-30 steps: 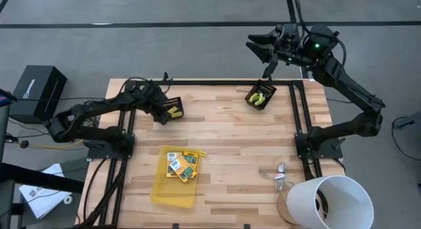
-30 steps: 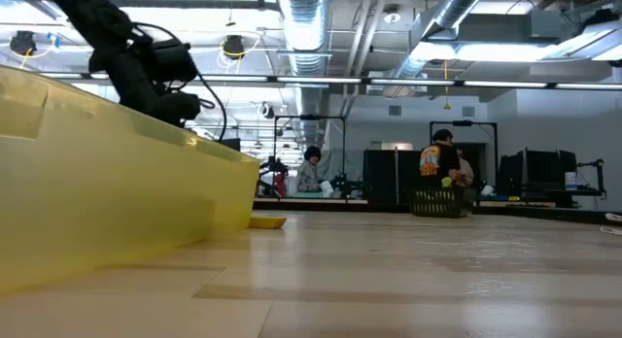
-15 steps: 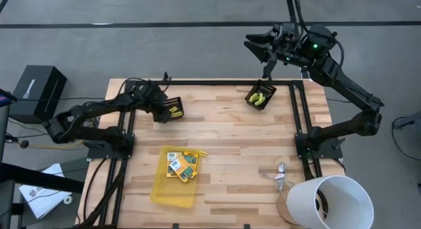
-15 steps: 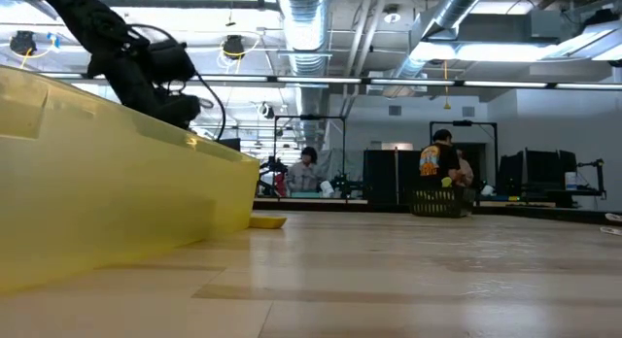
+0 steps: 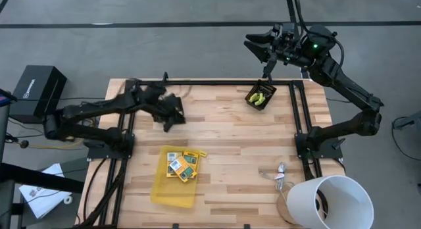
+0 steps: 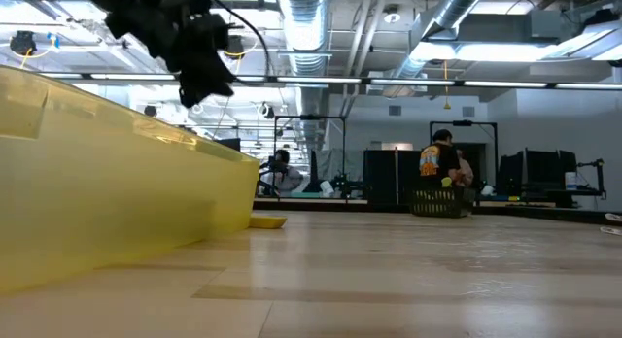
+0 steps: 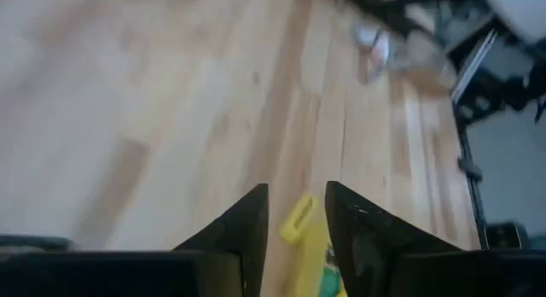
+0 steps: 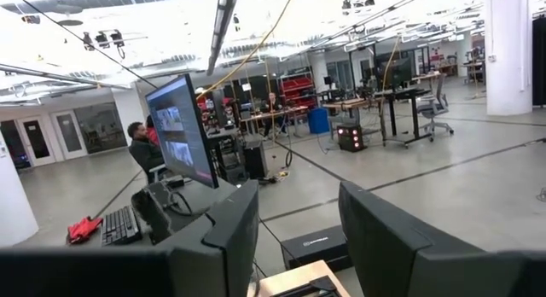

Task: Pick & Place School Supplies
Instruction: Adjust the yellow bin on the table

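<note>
My left gripper point(image 5: 172, 116) point(image 6: 209, 85) hovers open above the table's far-left part, blurred. It covers the small black bin there, so I cannot see the yellow sticks in it. In the left wrist view nothing sits between its fingers point(image 7: 297, 190); past them a loose yellow stick point(image 7: 297, 218) point(image 5: 202, 154) lies on the wood beside the translucent yellow tray point(image 5: 172, 189). Printed boxes point(image 5: 182, 164) lie flat in that tray. A second black bin point(image 5: 260, 96) at the far edge holds yellow-green scissor-like tools. My right gripper point(image 5: 260, 48) point(image 8: 299, 246) waits open, raised beyond the far edge above that bin.
Silvery clips point(image 5: 279, 176) lie near the right rail. A white bucket point(image 5: 329, 201) stands at the near-right corner. Black rails run along the table's left, right and far sides. A black box point(image 5: 36, 91) sits off the table's left. People show far behind in the low view.
My left gripper has risen from the far-left black bin and swung slightly toward the table's right and near side, fast enough to blur. My right arm and the other things have kept still.
</note>
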Controlling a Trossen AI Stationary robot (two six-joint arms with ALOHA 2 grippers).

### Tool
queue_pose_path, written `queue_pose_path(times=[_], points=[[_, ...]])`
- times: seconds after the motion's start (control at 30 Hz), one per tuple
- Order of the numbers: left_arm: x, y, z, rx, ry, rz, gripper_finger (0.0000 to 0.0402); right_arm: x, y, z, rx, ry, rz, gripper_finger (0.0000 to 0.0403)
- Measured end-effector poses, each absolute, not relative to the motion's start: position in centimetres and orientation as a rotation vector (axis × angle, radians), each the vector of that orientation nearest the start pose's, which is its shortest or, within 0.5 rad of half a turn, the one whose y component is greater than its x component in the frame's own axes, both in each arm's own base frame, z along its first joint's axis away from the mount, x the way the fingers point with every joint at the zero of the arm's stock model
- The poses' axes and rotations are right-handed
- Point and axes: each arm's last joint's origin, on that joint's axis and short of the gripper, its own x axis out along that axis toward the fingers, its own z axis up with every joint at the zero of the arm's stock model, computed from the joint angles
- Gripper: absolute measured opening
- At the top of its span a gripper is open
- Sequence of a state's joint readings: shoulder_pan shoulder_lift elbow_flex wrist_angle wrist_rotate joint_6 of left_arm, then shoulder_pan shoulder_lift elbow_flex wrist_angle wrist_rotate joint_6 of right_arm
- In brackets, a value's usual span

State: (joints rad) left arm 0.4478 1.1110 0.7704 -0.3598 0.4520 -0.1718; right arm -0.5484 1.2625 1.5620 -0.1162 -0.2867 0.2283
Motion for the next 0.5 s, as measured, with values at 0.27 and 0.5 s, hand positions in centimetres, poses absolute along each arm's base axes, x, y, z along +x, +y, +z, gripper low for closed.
queue_pose_path(times=[0.27, 0.5], points=[[26.1, 5.9, 21.9, -0.501, 0.691, -0.060, 0.0073, 21.8, -12.3, 50.2, 0.153, -0.194, -0.238, 0.0154], [29.2, 4.2, 21.3, -0.482, 0.544, -0.151, 0.0006, 21.8, -12.3, 50.2, 0.152, -0.189, -0.219, 0.0154]])
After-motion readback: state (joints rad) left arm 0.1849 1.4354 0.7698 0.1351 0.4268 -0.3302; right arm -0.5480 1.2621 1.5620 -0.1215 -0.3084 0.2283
